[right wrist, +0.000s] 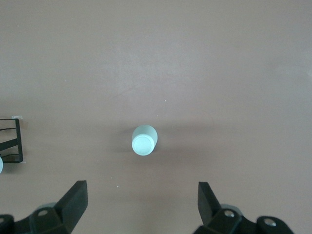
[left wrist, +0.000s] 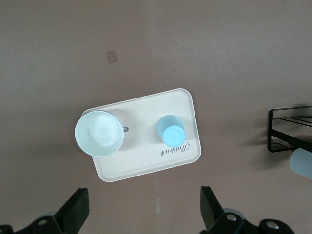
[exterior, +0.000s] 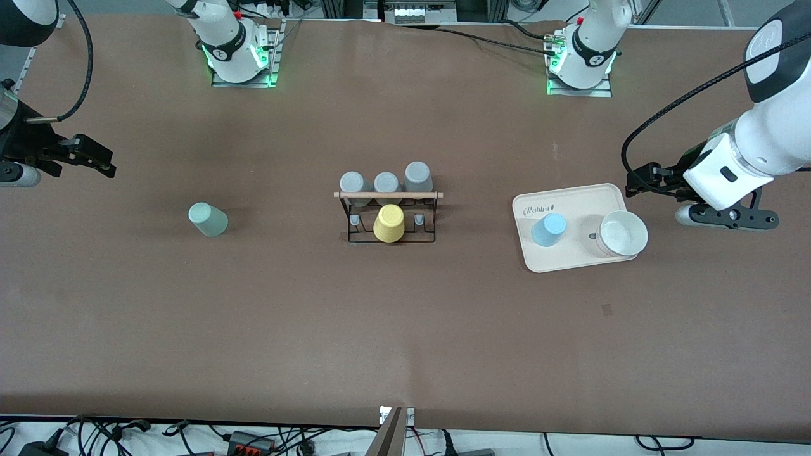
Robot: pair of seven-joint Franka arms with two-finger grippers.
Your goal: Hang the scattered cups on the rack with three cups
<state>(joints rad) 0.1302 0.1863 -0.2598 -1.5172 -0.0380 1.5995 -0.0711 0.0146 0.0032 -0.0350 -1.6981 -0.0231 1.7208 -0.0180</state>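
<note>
Left gripper: fingers spread, empty, hanging over bare table at the left arm's end, just beside the tray; blue cup upside down on tray beside a white bowl.

Right gripper: spread, empty, over the right arm's end; mint cup inverted on table.

Rack mid-table, carrying yellow cup, three grey cups.

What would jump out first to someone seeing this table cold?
The rack mid-table, with three grey cups along its rod and a yellow cup on its side nearer the camera. Next, the mint cup upside down, alone on the bare table toward the right arm's end, and the blue cup on the cream tray beside a white bowl toward the left arm's end. Both the left gripper and the right gripper wait open at the table's ends.
</note>
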